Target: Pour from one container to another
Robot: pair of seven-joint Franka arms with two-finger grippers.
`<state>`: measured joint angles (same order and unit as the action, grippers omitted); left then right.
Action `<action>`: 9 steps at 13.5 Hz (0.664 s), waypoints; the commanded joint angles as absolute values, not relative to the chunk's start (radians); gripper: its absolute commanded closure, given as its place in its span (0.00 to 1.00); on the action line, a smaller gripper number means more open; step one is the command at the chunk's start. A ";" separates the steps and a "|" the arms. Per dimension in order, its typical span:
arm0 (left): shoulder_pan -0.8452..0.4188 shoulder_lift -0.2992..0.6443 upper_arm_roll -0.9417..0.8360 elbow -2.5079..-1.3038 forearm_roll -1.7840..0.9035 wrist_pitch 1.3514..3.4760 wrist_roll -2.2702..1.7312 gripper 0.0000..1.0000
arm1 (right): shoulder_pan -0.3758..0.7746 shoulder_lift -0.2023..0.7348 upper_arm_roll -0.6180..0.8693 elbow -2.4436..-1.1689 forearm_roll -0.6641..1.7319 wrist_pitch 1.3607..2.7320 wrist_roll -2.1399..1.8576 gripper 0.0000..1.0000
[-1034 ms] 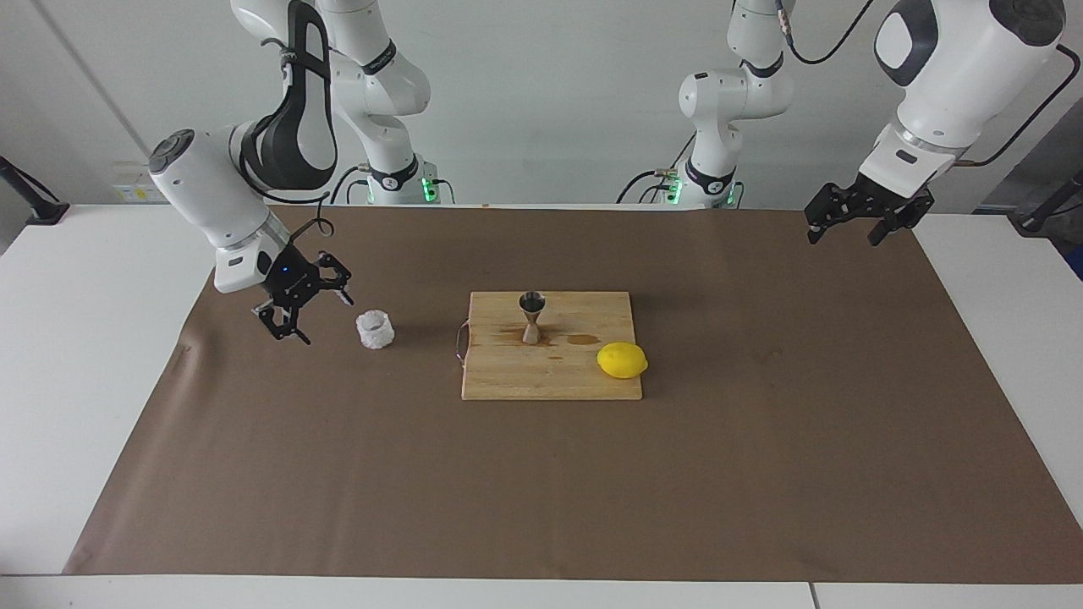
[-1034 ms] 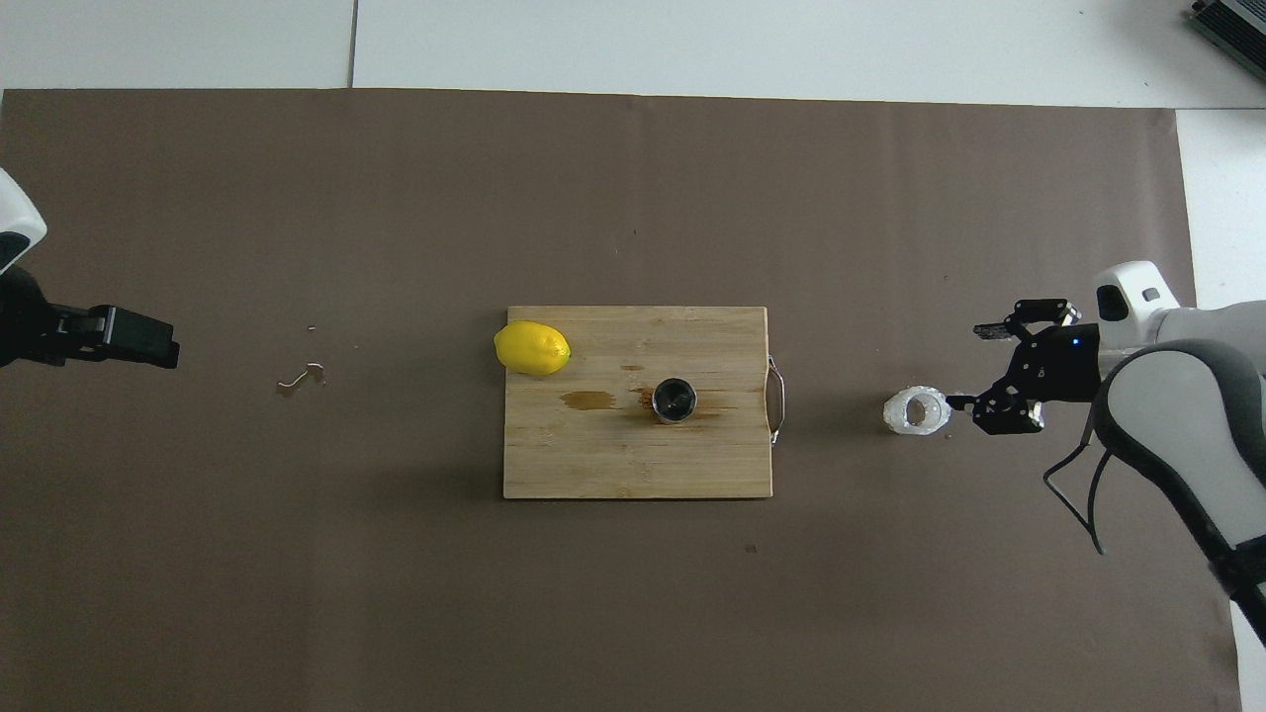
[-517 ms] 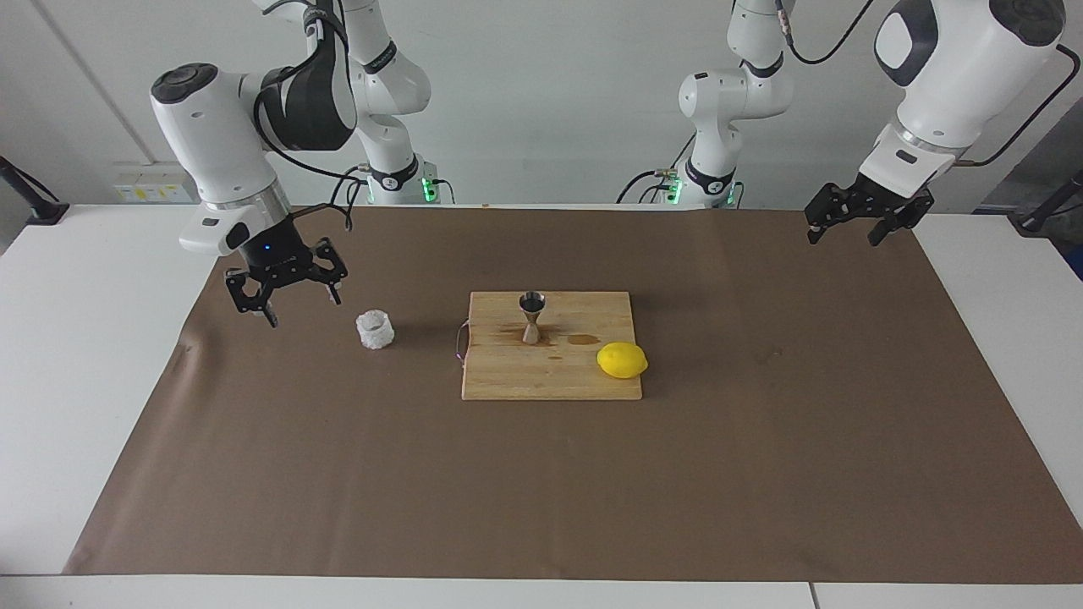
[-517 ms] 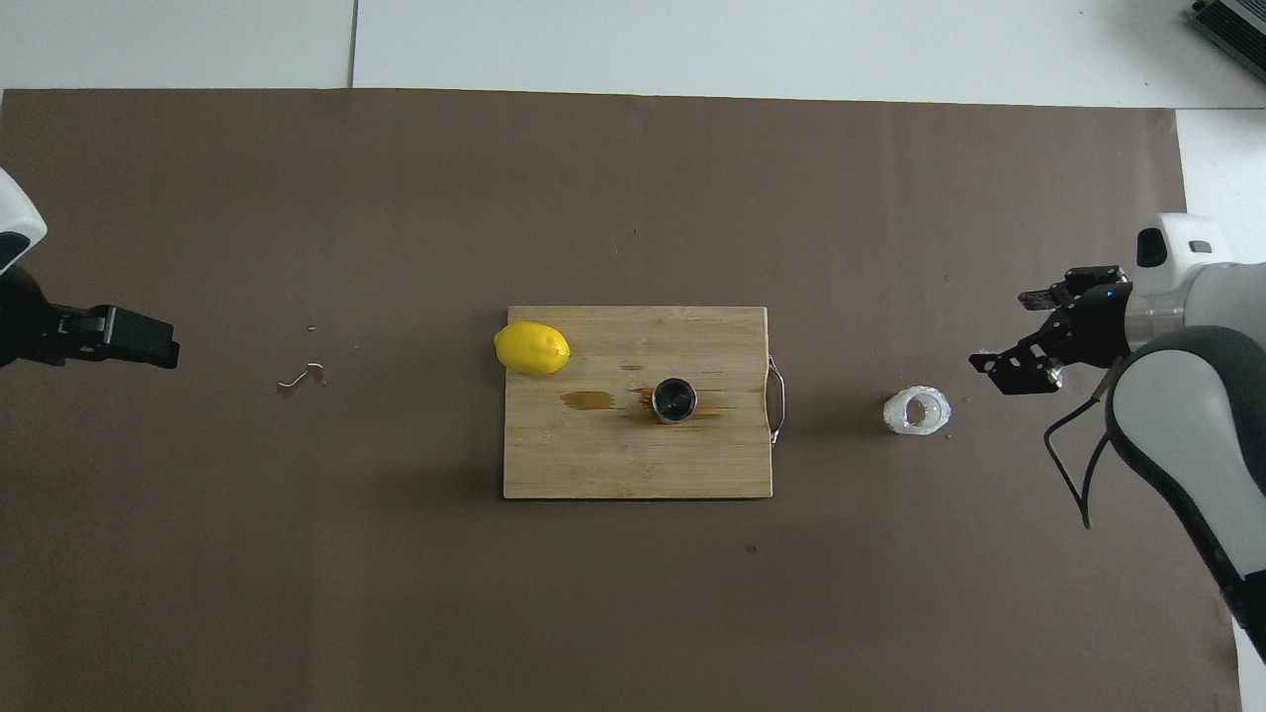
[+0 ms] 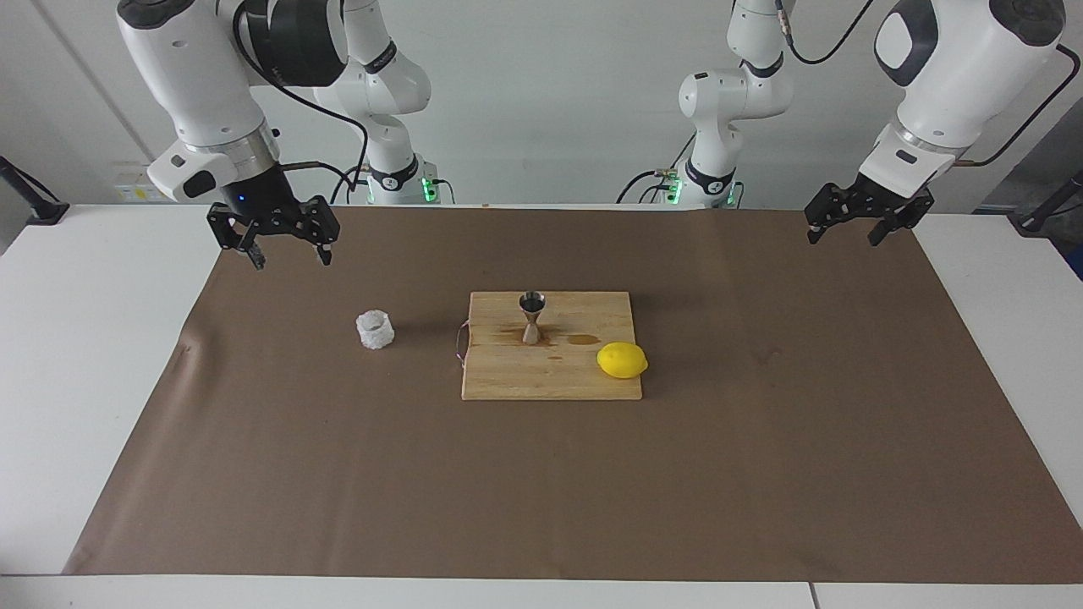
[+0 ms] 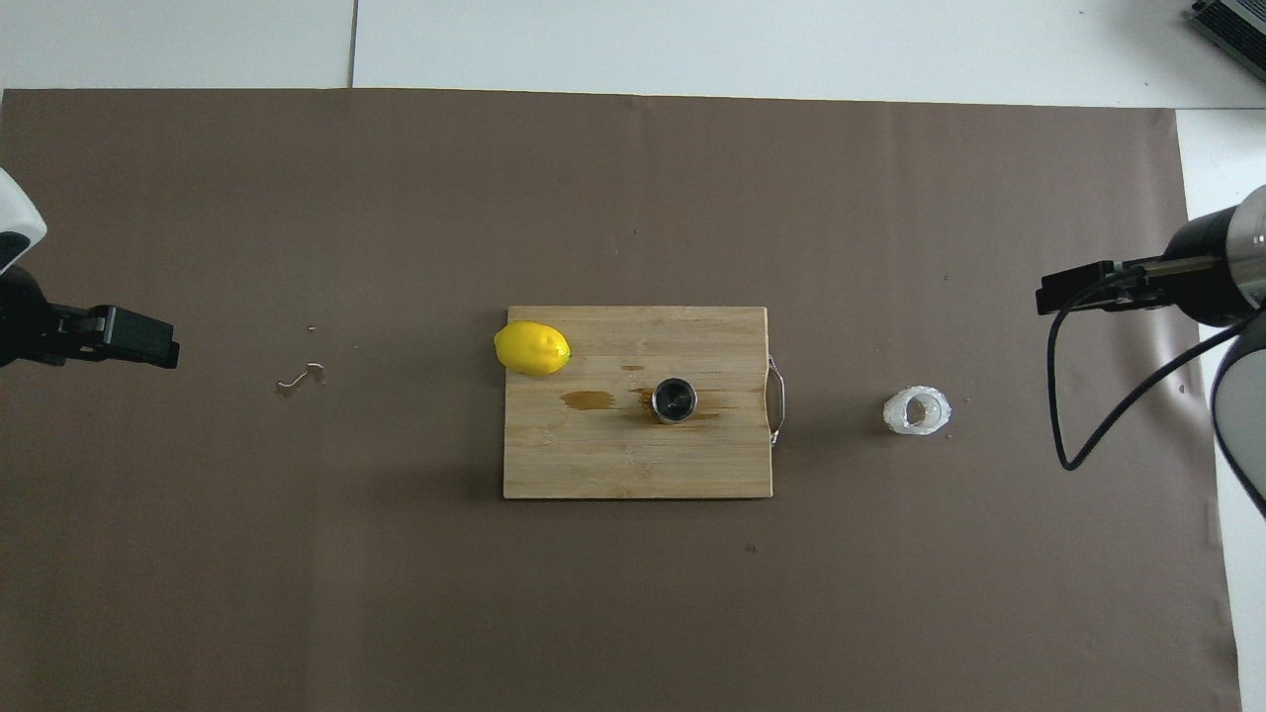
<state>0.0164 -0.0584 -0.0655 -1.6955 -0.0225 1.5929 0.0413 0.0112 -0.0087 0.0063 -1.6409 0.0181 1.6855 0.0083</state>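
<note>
The small, squat, clear-whitish faceted cup (image 5: pixel 375 329) stands upright on the brown paper table cover (image 5: pixel 761 474), mouth up, toward the right arm's end of the table. It sits just off the handle end of the pale wooden cutting board (image 5: pixel 508 376), apart from it and about level with the board's middle. On that board stands the small steel hourglass-shaped jigger (image 5: pixel 531 316), upright with its dark open top showing, a brownish wet patch around and beside its foot. A yellow lemon (image 5: pixel 622 360) rests on the board's corner toward the left arm's end, a little farther from the robots than the jigger.

What matters for a grasp is where the cup lies from the nearest jaws. The right gripper (image 5: pixel 288 255) hangs raised over the cover near its right-arm edge, fingers pointing down, spread wide and holding nothing. The cup lies nearer the robots than the spot below that gripper and more toward the board, clearly apart from the fingers. Being round and squat, it has no long axis to line up with; I'd judge any sideways pinch across its wall would do.

The left gripper (image 5: pixel 856 224) waits over the middle of the cover's left-arm end, also spread open and empty, well apart from everything. The right arm is plainly the nearer one to the cup.
</note>
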 commanded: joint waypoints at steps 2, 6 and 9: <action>0.003 -0.087 -0.057 -1.730 -0.015 1.605 0.046 0.00 | 0.006 -0.025 0.012 -1.605 -0.002 1.580 0.118 0.00; 0.005 -0.087 -0.057 -1.730 -0.015 1.605 0.046 0.00 | 0.006 -0.054 0.018 -1.614 -0.006 1.531 0.132 0.00; 0.005 -0.087 -0.057 -1.730 -0.015 1.605 0.046 0.00 | 0.009 -0.057 0.021 -1.612 -0.040 1.522 0.129 0.00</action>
